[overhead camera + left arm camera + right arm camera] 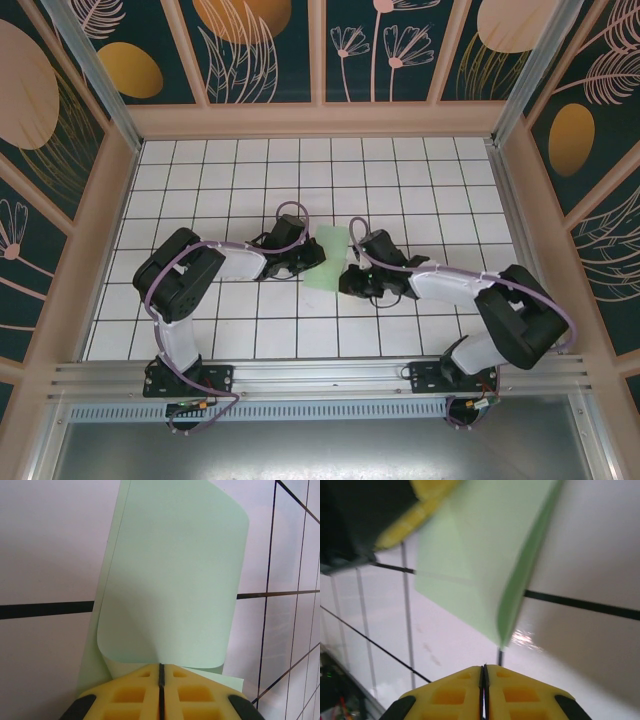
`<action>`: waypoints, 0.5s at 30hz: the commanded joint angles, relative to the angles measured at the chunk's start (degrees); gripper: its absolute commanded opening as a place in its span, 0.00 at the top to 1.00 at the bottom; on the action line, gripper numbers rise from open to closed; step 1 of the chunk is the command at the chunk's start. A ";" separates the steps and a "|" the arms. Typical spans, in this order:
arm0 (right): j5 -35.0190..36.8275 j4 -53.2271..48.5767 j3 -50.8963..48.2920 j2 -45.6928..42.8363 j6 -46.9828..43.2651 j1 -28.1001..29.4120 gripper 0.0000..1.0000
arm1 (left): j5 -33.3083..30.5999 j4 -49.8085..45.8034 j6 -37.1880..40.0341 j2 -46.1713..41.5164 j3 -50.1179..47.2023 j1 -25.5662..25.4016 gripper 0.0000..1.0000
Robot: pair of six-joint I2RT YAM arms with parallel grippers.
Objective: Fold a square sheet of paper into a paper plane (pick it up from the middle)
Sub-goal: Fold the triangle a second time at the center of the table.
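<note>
- In the middle of the tiled table (450, 200), between the two wrists, the square sheet of paper (330, 256) lies doubled over as a narrow strip. Its long axis runs from the near side toward the far wall, slightly tilted.
- The left gripper (310, 259) meets it from the left and is clamped on it. In the left wrist view the yellow fingers (125, 697) press together with the sheet caught between them, and the upper layer curls up and away from the tips.
- The right gripper (350, 272) sits just beside the strip's right side, near its closer end, with its jaws slightly open and empty. From its own wrist camera the raised green edge lies ahead of and above the tips, apart from them.
- The coming move, as I judge it, turns on that gap: the right arm is the free one, and the lifted edge lies straight ahead of it.
- Room is ample, with bare tiles all round and the walls well apart. The only tight spot is between the two grippers.
</note>
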 commanded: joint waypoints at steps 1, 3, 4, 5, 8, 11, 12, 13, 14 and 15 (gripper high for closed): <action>-2.50 4.67 2.92 0.66 4.38 -0.49 0.89 | -0.81 -3.69 1.30 2.25 -1.51 0.17 0.89; -3.85 7.21 4.69 4.25 6.61 -0.33 0.92 | -0.69 -3.71 1.26 2.25 -1.45 0.13 0.88; -3.34 6.96 5.57 5.76 7.02 -0.40 0.92 | -0.69 -3.61 1.31 2.25 -1.45 0.12 0.88; -2.74 6.31 6.60 7.34 7.25 -0.41 0.93 | -0.61 -3.64 1.30 2.25 -1.36 0.12 0.88; -2.07 5.37 8.10 10.75 7.13 -0.46 0.92 | -0.39 -3.50 1.24 2.24 -1.36 0.11 0.88; -1.63 3.70 8.48 13.01 6.44 -0.55 0.92 | -0.43 -3.57 1.25 1.99 -1.44 0.12 0.88; -0.99 2.81 8.47 13.48 6.17 -0.61 0.92 | -0.47 -3.58 1.28 1.90 -1.45 0.12 0.88; -0.29 1.83 8.12 13.97 5.87 -0.59 0.92 | -0.52 -3.65 1.34 1.79 -1.45 0.15 0.88; 0.26 0.93 7.56 14.36 5.72 -0.74 0.92 | -0.54 -3.70 1.28 1.72 -1.49 0.12 0.87; 0.33 0.65 6.78 14.52 5.69 -0.82 0.92 | -0.52 -3.59 1.34 1.54 -1.45 0.11 0.87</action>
